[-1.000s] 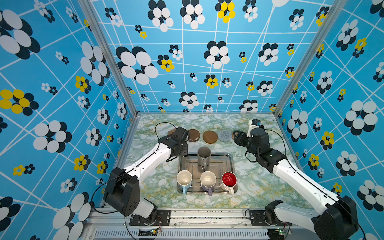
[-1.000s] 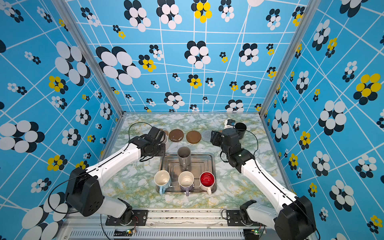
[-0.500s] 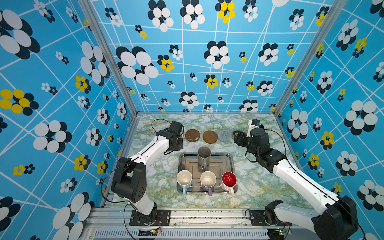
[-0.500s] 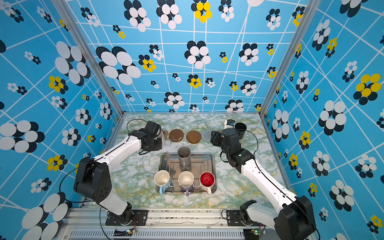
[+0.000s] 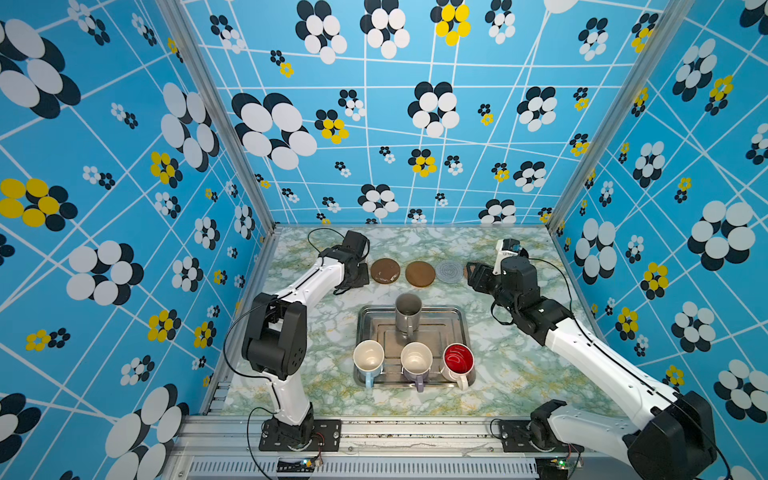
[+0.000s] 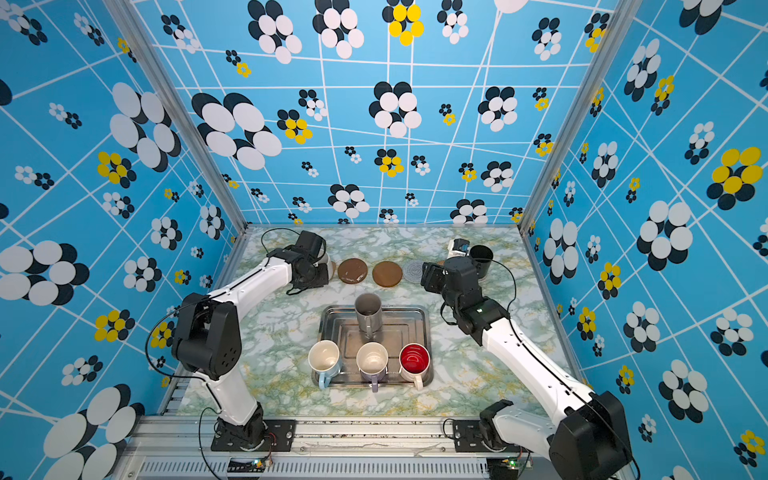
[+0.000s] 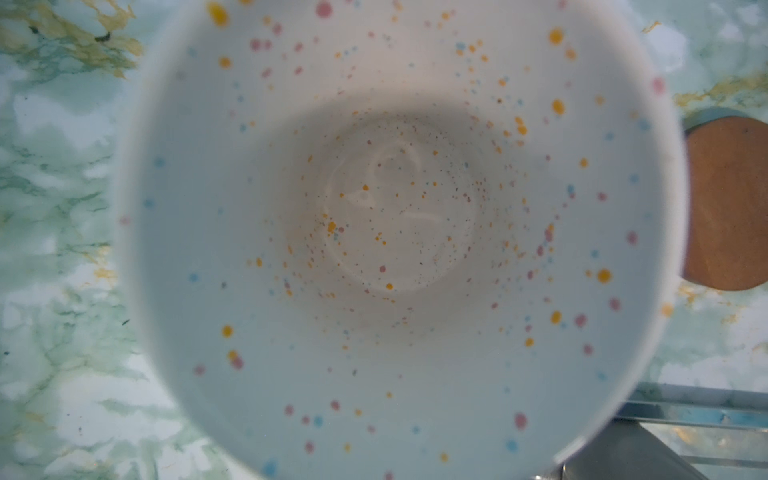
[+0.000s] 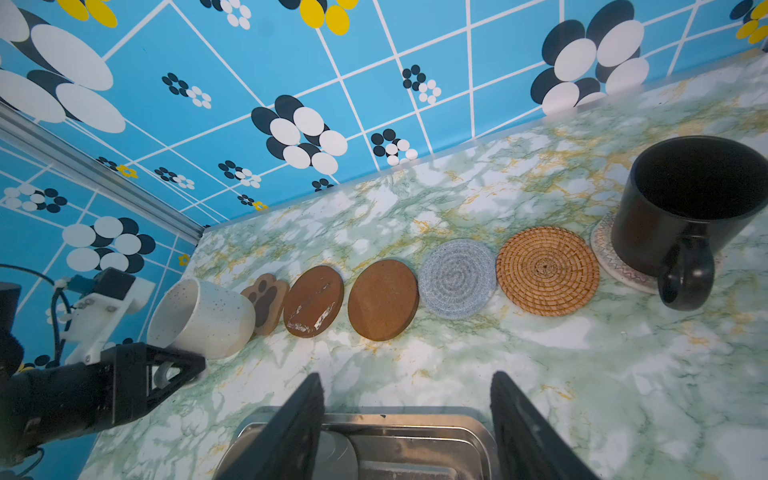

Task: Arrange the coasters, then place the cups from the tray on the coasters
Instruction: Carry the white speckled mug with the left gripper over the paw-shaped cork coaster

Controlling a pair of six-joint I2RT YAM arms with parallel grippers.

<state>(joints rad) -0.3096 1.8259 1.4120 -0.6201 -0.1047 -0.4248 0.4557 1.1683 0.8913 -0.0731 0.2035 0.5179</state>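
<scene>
My left gripper [image 8: 166, 370] is shut on the handle of a cream-white speckled cup [image 8: 203, 316], held tilted beside the brown paw coaster [image 8: 266, 301]. That cup's inside [image 7: 395, 228] fills the left wrist view. Two round brown coasters [image 5: 385, 270] [image 5: 420, 274], a grey woven one [image 5: 449, 272] and a rattan one [image 8: 547, 271] continue the row. The black cup [image 8: 690, 216] stands on a patterned coaster at its end. My right gripper [image 8: 406, 376] hangs open between the row and the tray [image 5: 461, 328], which holds grey [image 5: 408, 311], light blue [image 5: 368, 359], lilac [image 5: 416, 359] and red-lined [image 5: 458, 359] cups.
Blue flowered walls close in the marble table [image 5: 519, 374] at the back and on both sides. My left gripper [image 5: 357, 270] covers the held cup in a top view. The right wrist [image 5: 511, 270] hides the rattan coaster there.
My left arm has carried the cream-white cup a little farther back toward the paw coaster, and its elbow has risen. The right arm has not moved.
</scene>
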